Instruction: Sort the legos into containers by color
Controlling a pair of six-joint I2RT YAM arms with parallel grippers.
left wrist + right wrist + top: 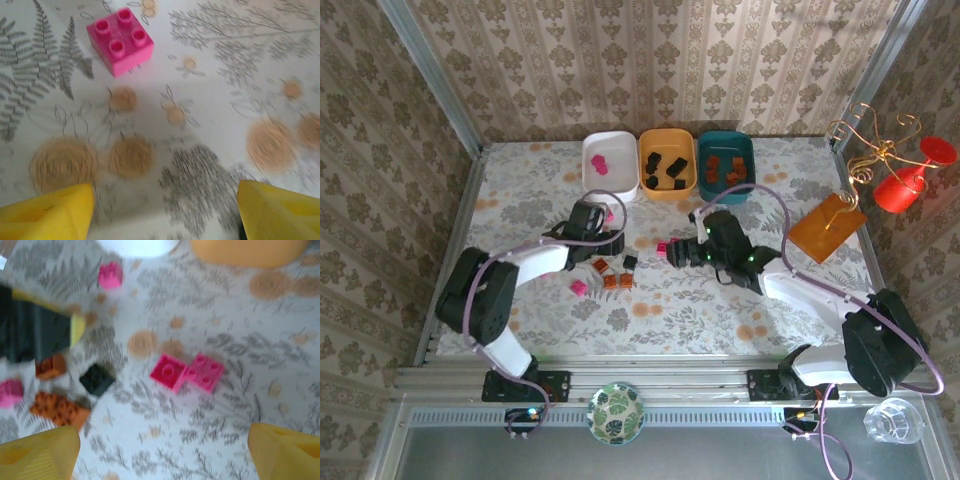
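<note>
Legos (610,282) lie loose mid-frame below the trays (620,182), the right gripper (162,452) and left gripper (165,210) both empty with fingers apart; the two pink bricks (186,372) at centre of the right wrist view touch, so a closing pinch risks catching both or flicking one away.

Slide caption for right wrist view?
Right gripper, jaws open, above two pink bricks side by side; black brick, orange bricks at left.

Orange card (827,228), green bowl (616,412) and clear glass (894,420) stand apart.
</note>
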